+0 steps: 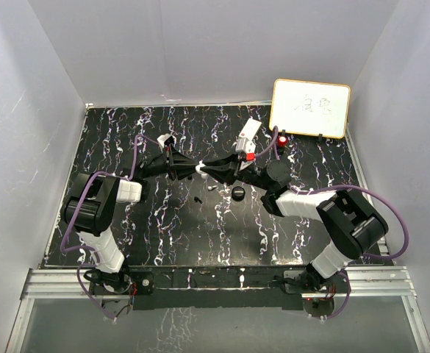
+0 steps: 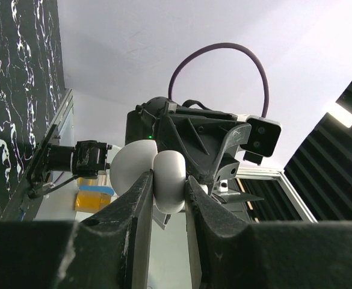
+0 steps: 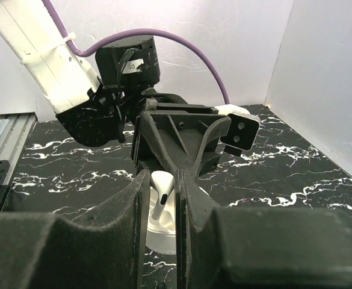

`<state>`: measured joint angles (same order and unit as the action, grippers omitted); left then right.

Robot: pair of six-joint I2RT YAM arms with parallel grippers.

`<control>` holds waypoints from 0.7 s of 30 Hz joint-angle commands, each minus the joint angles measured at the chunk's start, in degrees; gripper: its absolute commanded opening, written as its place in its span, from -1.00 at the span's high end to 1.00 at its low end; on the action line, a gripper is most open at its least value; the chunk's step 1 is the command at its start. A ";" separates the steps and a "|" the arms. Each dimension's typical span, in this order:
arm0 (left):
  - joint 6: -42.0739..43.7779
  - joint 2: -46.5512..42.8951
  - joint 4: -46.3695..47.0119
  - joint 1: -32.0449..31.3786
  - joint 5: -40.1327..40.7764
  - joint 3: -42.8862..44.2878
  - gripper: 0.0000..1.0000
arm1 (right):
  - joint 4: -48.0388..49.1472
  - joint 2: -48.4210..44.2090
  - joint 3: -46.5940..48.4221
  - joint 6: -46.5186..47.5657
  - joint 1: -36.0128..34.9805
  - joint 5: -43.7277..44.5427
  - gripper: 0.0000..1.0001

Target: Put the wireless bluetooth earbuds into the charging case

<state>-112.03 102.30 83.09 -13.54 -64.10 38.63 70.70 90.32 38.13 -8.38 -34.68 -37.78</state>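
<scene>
**Both arms meet mid-counter, case in one, earbud in the other**

Closest to my right wrist camera, the right fingers are drawn in narrow. A white earbud is pinched in the slot between their pads, stem pointing down. Just below the fingertips I see the white charging case, its open top facing the earbud. I cannot tell whether the stem touches the case.

On my left wrist camera, the left fingers are clamped tight on that same case. It bulges out beyond the tips as two rounded white lobes. Straight beyond it, the other arm's black wrist housing faces me head-on.

From above, the two sets of fingers point at each other tip to tip, with the white case between them. They are raised over the middle of the black marbled counter.

Out from the fingers, towards the arm bases, a tiny black piece lies on the counter. It is too small for me to make out. Off to the side of the right fingers, near that arm's forearm, a round black puck rests flat.

Beyond the fingers, at the far corner on the right arm's side, a whiteboard leans against the back wall.
</scene>
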 commanded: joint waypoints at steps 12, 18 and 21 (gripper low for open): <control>-0.52 -5.15 15.64 -0.35 -0.97 0.16 1.00 | 5.27 1.20 1.95 -0.92 1.01 -0.95 1.00; -0.21 -5.53 15.26 -0.37 -1.05 -0.12 1.00 | 5.64 1.26 1.86 -0.87 1.39 -0.89 1.00; -0.21 -5.53 15.12 -0.35 -1.07 -0.10 1.00 | 5.66 1.40 1.82 -0.85 1.60 -1.14 1.00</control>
<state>-111.77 100.90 83.09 -13.65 -64.36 38.57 72.20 91.55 38.13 -9.23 -33.56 -38.41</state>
